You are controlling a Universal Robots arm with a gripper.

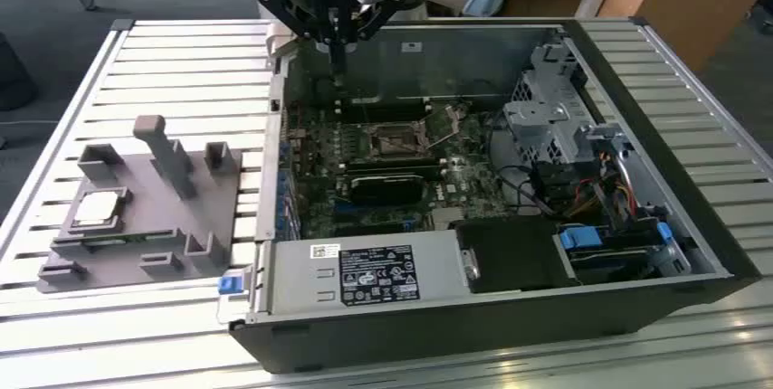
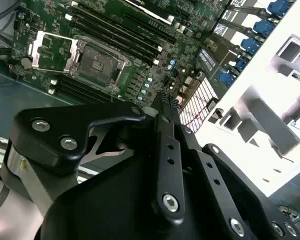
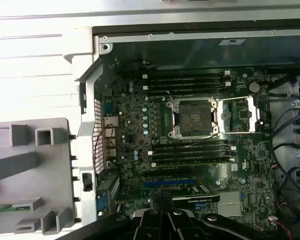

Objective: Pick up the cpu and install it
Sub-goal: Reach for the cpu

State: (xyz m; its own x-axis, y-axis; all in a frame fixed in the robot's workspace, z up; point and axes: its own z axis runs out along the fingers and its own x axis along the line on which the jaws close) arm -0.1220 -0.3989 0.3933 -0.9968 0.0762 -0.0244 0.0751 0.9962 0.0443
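The cpu lies flat, metal face up, on the tray; fingers pressed together.

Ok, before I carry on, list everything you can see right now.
cpu: one, silvery with tan rim, on the tray.
tray: one, grey, to the exterior view's left of the computer case.
computer case: one, black, open, on the table.
motherboard: one, green, inside the case.
socket: one, black, open, empty, on the motherboard.
power supply: one, silvery, inside the case.
table: one, white slats, under everything.
gripper: one, black, shut, empty, above the case.
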